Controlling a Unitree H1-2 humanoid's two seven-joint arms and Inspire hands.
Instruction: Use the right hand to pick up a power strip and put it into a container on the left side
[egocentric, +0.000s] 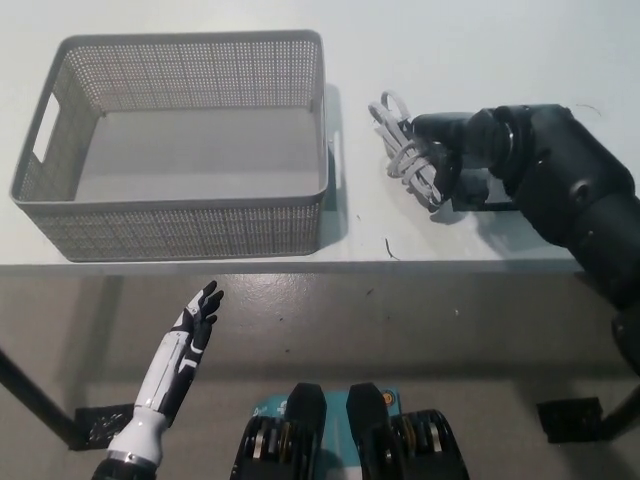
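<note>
So I'm looking down at the white table (480, 30) from the head cam. Biggest thing on it is the grey mesh basket (180, 225) on the left, nothing inside. My black right arm (580, 210) comes in from the right and covers most of the power strip (478, 190); a separate dark object shows under the wrist, to the right of the basket. The right hand (452, 140) sits right on top of it, fingers (450, 175) curled down at the strip's left end, touching the coiled white cord (405, 150). Can't tell if they've actually clamped anything. White left hand (190, 330) hangs below the table edge, fingers spread, holding nothing.
</note>
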